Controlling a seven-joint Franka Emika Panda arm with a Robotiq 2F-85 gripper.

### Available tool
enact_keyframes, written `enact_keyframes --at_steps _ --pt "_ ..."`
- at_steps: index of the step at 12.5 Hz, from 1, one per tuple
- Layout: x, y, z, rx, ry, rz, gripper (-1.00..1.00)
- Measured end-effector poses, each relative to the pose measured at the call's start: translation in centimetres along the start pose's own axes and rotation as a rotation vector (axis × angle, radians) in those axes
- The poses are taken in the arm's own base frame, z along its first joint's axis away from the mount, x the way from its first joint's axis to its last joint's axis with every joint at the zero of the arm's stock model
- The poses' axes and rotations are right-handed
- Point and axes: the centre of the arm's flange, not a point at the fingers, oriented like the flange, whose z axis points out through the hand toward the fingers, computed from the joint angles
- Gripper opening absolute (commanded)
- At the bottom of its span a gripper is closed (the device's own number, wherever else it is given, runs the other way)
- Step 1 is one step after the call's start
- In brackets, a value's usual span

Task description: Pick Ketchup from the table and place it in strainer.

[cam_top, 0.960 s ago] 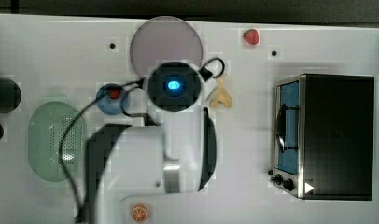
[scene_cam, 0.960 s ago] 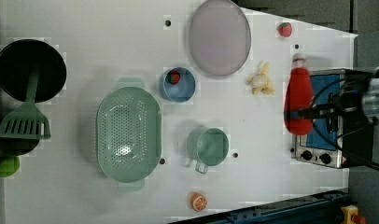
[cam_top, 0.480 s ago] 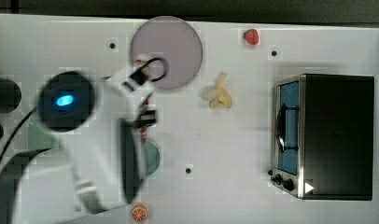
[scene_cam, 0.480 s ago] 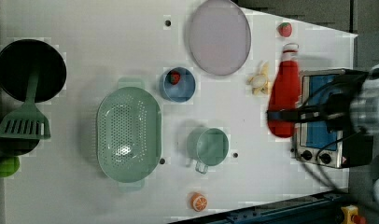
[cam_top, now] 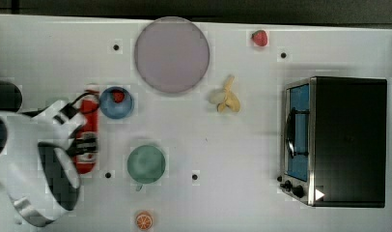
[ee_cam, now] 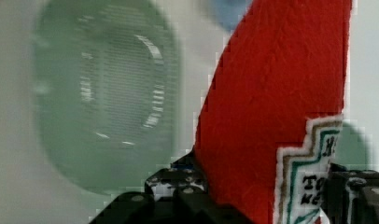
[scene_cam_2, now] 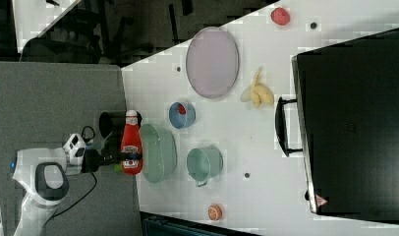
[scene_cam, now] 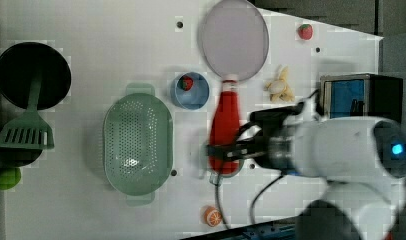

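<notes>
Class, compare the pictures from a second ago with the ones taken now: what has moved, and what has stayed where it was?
The tool, shut on the ketchup bottle, has carried it across the table from above the middle toward the strainer, leftward in the left view. The bottle is not in the strainer yet. The strainer, plate, blue bowl, banana and green cup stayed put.

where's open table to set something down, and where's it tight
Bare table lies between the green cup, banana and toaster oven. It is crowded around the strainer, where the blue bowl sits and the gripper holds the ketchup.
</notes>
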Motion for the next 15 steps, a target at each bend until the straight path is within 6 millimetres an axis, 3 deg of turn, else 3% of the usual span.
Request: enact_keyframes --at_steps 2,4,5,8,10,13,15 --pt "-0.3 -3.7 3.0 0.066 -0.001 0.027 0.24" --pt "-0.2 -6.3 5.9 0.152 0.012 0.086 0.24" --pt "-0.1 -7.0 7.4 0.181 0.006 0.125 0.32" --pt "-0.2 -7.9 11.4 0.199 -0.001 0.163 0.96" --pt "-0.4 -7.6 13.1 0.197 -0.029 0.183 1.0" --pt "-1.0 -6.8 12.3 0.172 -0.012 0.208 1.0" --pt "-0.4 -6.6 8.9 0.177 0.061 0.224 1.0"
